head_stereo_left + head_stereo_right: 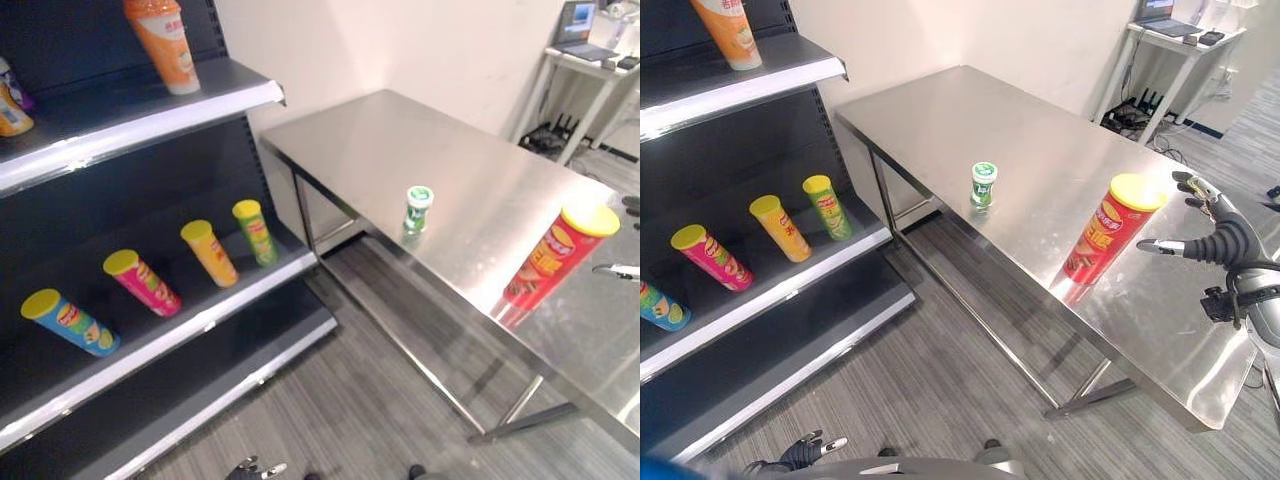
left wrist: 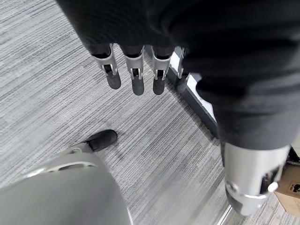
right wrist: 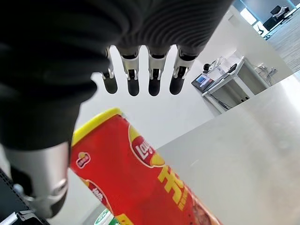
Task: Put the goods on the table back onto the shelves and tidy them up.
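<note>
Right robot hand point(image 1: 1220, 238): silver fingers point(image 3: 132, 74) with rounded dark tips, set in a row beneath a dark ribbed cover over the back of the hand and wrist; thick silver-grey thumb apart from them. Left robot hand point(image 2: 140, 70): same build, with slotted silver finger segments, dark tips, a ribbed black cover, and a silver-grey cylindrical thumb bearing small round fasteners.
</note>
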Controlling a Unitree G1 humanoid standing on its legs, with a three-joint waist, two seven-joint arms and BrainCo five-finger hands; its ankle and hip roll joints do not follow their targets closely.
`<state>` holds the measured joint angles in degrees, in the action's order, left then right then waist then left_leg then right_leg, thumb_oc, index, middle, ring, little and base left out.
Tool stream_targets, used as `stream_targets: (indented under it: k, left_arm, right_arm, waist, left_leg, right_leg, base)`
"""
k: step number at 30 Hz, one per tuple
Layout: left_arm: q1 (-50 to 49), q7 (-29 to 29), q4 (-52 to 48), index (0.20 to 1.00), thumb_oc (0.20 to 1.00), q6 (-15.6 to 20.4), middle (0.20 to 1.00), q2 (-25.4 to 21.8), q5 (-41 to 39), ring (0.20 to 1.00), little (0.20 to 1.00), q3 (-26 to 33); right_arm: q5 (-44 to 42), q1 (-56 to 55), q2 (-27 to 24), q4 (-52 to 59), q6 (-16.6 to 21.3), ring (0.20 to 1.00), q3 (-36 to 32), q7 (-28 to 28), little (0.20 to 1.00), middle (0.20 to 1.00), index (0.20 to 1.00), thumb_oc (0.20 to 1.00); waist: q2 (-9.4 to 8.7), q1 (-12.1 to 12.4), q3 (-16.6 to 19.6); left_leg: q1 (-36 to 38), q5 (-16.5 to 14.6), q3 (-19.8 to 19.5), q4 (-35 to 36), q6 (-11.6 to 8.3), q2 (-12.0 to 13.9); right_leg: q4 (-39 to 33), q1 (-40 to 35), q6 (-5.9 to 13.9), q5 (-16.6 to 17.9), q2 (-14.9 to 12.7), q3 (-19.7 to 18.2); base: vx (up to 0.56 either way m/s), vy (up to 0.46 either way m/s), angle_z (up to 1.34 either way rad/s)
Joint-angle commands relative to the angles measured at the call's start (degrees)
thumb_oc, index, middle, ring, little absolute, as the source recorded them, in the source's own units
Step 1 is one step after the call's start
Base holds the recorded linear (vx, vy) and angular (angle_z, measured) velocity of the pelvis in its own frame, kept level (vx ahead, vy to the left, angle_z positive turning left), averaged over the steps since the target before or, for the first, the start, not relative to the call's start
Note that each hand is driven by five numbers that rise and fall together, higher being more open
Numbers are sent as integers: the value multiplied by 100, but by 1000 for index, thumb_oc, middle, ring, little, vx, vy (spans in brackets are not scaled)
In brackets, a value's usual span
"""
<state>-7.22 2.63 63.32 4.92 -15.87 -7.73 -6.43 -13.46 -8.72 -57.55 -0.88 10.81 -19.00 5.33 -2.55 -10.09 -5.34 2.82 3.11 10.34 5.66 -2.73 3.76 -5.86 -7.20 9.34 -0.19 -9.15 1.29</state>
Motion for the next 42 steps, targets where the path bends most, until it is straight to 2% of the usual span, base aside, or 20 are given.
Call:
stream_targets:
  k: [1, 23, 24, 25, 26, 27, 33, 42]
  left_arm:
    - [378, -34, 147, 1000, 1000, 205, 1000, -210, 34, 1000, 1000, 62]
    - [350, -63, 171, 1000, 1000, 217, 1000, -223, -16, 1000, 1000, 116]
    - [351, -68, 172, 1000, 1000, 217, 1000, -221, -16, 1000, 1000, 120]
    - [354, -70, 176, 1000, 1000, 218, 1000, -218, -19, 1000, 1000, 124]
    - [351, -75, 184, 1000, 1000, 220, 1000, -220, -17, 1000, 1000, 129]
    - [346, -78, 186, 1000, 1000, 221, 1000, -218, -19, 1000, 1000, 132]
    - [352, -90, 199, 1000, 1000, 224, 1000, -216, -37, 1000, 1000, 157]
    - [357, -153, 179, 1000, 1000, 257, 1000, -225, -26, 1000, 1000, 215]
  right_arm:
    - [87, 760, -367, -138, 341, 1000, 55, -149, 1000, 1000, 1000, 1000]
    - [273, 947, -344, -296, 309, 1000, 421, -171, 1000, 1000, 1000, 1000]
    - [283, 947, -338, -296, 310, 815, 424, -181, 815, 815, 815, 815]
    - [305, 951, -335, -298, 308, 467, 429, -196, 467, 467, 467, 467]
    - [309, 949, -319, -293, 313, 275, 425, -198, 275, 275, 275, 275]
    - [316, 949, -306, -286, 312, 200, 423, -204, 200, 200, 200, 200]
    - [384, 932, -300, -280, 313, 200, 398, -246, 200, 200, 200, 200]
    - [475, 849, -267, -26, 441, 200, -336, -717, 200, 200, 200, 200]
  waist:
    - [-59, 359, -115]
    - [-68, 465, -134]
    - [-70, 465, -131]
    - [-71, 466, -131]
    - [-72, 468, -133]
    - [-71, 471, -134]
    - [-84, 476, -132]
    - [-94, 426, -125]
  left_leg:
    - [404, -608, -6, -186, -380, 531]
    - [407, -584, -85, -165, -407, 548]
    - [406, -584, -85, -165, -408, 550]
    - [406, -584, -87, -165, -407, 551]
    - [407, -586, -89, -165, -407, 552]
    - [408, -586, -91, -164, -407, 551]
    - [403, -583, -100, -166, -413, 556]
    - [428, -618, -104, -159, -396, 552]
  right_leg:
    - [157, 205, 118, -91, -18, 177]
    - [154, 145, 95, -134, 0, 297]
    - [154, 143, 95, -137, 2, 300]
    - [153, 141, 94, -138, 2, 303]
    - [152, 138, 93, -138, 3, 305]
    - [152, 135, 93, -139, 4, 308]
    - [150, 135, 90, -137, 2, 319]
    - [149, 136, 91, -149, 8, 308]
  base:
    - [0, 0, 0]
    - [1, -3, 3]
    - [0, 0, 0]
    - [0, 0, 0]
    - [0, 0, 0]
    - [0, 0, 0]
    - [0, 0, 0]
    - [0, 0, 0]
